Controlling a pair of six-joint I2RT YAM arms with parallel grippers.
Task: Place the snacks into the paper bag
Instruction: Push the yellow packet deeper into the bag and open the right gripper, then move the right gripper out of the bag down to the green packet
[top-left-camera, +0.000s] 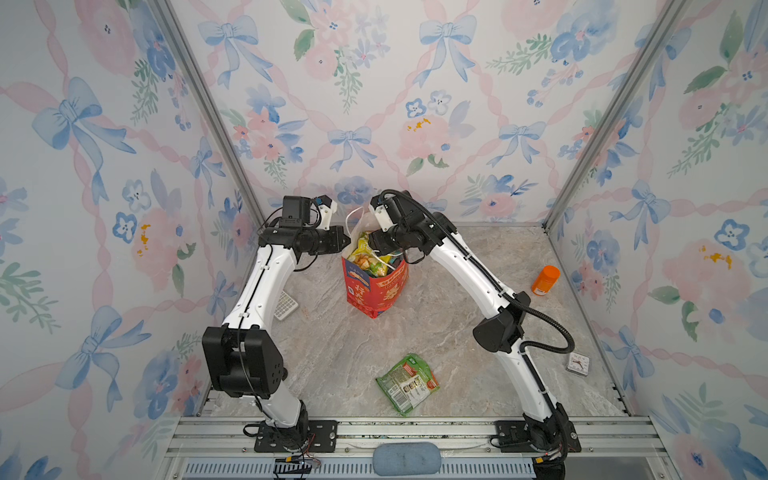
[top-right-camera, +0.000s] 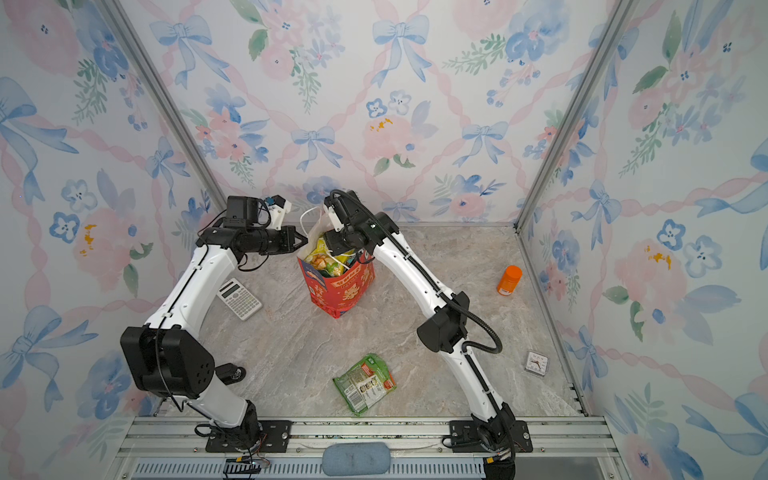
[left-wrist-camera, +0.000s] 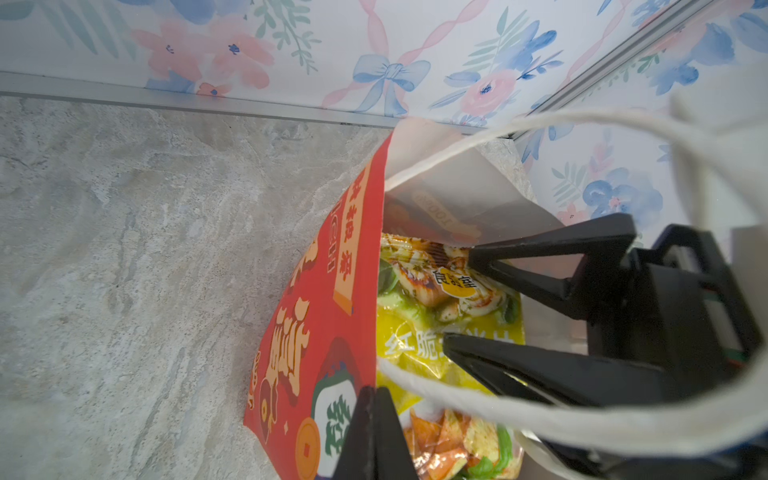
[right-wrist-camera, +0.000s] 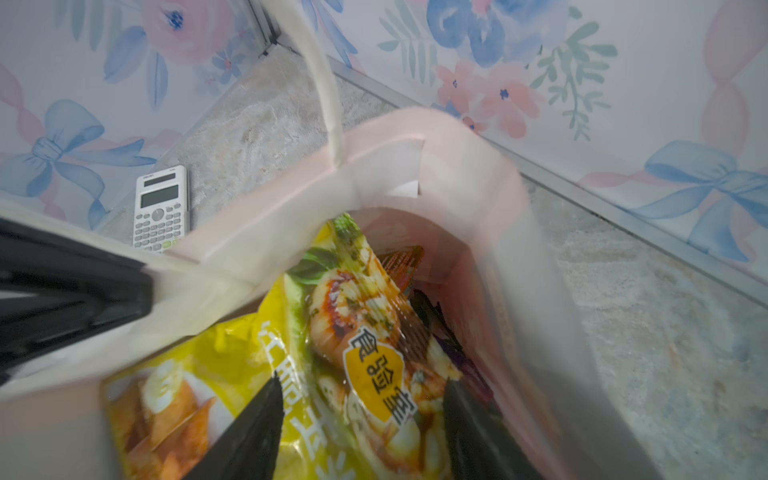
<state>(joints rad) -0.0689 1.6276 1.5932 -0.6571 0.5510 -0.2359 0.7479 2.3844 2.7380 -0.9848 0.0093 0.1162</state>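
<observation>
The paper bag (top-left-camera: 376, 291) is seen upright at centre-back of the table (top-left-camera: 332, 357), mouth open. Its rim on the L side is pinched by the left gripper (top-left-camera: 346, 241), jaws pressed together on the paper. Inside the mouth the right gripper (left-wrist-camera: 457, 297) is seen w/ fingers spread. The yellow packet (right-wrist-camera: 232, 345) lies under & between the tips, inside the bag, below the rim; contact can't be told. A green packet (top-left-camera: 408, 383) is seen flat on the table at front-centre, well apart from both grippers.

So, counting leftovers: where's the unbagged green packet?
In both top views the flat green plastic packet lies centre-front on the marble tabletop, apart from the red paper bag.
</observation>
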